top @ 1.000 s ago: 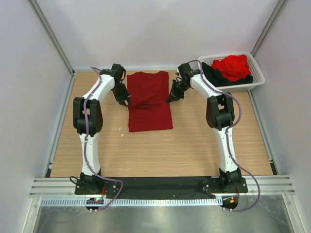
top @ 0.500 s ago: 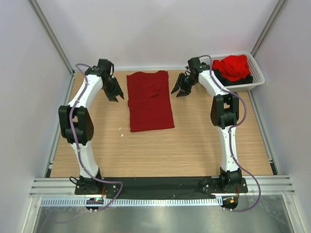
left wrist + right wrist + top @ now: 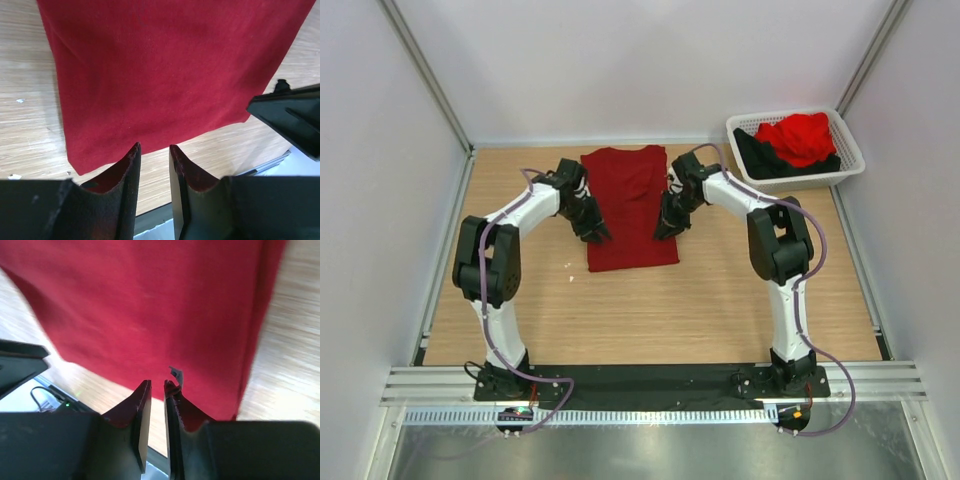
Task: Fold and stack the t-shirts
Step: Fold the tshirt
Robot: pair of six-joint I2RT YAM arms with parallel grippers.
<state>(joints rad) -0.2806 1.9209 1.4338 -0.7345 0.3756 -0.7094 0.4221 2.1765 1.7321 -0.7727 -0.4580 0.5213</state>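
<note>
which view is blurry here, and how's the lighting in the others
Right wrist view: soft and smeared, the dark red t-shirt and the grain of the table both blurred. Left wrist view: sharper, wood grain readable, the near fingers dark. Top external view: sharp and evenly lit, faint sheen on the metal strip.

1. The bench (image 3: 650,310) has a light wood-grain top, its grain running left to right.
2. A dark red shirt (image 3: 628,205) lies flat on it, in the middle of the far half. It is folded into a long narrow rectangle, with its collar end at the far edge and its hem toward the near edge.
3. A white latticed basket (image 3: 807,182) stands in the far right corner, well apart from the shirt.
4. A small white speck (image 3: 569,265) lies on bare wood just left of the shirt's near left corner.
5. A black strip (image 3: 650,378) runs along the near edge.
</note>
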